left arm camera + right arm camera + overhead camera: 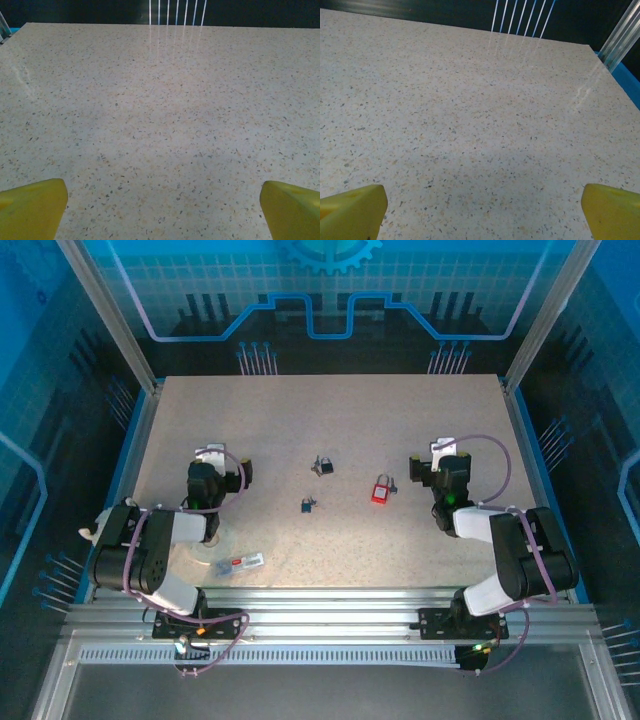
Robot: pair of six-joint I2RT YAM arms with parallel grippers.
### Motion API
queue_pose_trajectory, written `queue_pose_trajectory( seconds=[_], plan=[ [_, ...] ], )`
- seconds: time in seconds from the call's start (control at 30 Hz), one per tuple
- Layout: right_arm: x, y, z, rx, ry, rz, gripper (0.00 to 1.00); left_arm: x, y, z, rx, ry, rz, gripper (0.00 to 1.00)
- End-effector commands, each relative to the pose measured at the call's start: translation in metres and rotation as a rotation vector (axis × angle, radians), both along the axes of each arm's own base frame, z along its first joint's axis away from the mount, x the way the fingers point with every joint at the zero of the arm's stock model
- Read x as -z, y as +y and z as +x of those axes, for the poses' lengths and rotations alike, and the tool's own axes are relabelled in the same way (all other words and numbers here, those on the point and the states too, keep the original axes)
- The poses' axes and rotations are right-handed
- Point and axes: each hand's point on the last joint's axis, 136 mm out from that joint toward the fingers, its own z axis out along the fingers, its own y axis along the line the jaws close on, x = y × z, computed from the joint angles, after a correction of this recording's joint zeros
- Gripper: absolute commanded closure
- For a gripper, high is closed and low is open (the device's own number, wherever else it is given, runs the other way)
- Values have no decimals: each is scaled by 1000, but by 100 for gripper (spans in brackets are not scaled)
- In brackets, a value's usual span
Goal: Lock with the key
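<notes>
Starting on the left, the left end effector [213, 458] sits low over the speckled beige stone desk [330, 410], near its left side. From its wrist camera the yellow fingertips [32, 207] stand wide apart at the two bottom corners, released, with bare desk between them. Close to that arm's base, near the front edge, lies a small flat clear plastic tag with a red bit [241, 562].

Moving to the middle, a small dark grey padlock [321, 466] lies on the desk. Just nearer to the arms is a tiny blue padlock with a key attached. Right of those lies the red padlock [381, 491], with a small metal piece touching its upper right, possibly a key. All three are well apart from both end effectors.

Over on the right, the right end effector [440, 453] hovers near the desk's right side, a short way right of the red padlock. Its wrist camera shows its yellow fingers [352, 210] spread wide, released, with nothing between them.
</notes>
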Motion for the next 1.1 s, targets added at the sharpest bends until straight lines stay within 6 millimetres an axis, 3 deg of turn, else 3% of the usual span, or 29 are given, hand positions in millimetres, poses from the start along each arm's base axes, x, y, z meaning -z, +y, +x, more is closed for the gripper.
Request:
queue_pose_trajectory(
  seconds=[0.0, 0.33, 0.6, 1.07],
  plan=[
    [-2, -2, 5, 6, -5, 16, 0, -1, 2, -1, 1, -25, -14, 1],
    [2, 16, -14, -92, -106, 3, 0, -3, 1, -1, -3, -32, -7, 1],
    [4, 4, -6, -44, -83, 30, 0, -1, 2, -1, -9, -28, -5, 1],
    [2, 7, -8, -47, -98, 10, 0, -1, 3, -1, -7, -26, -12, 1]
  ],
)
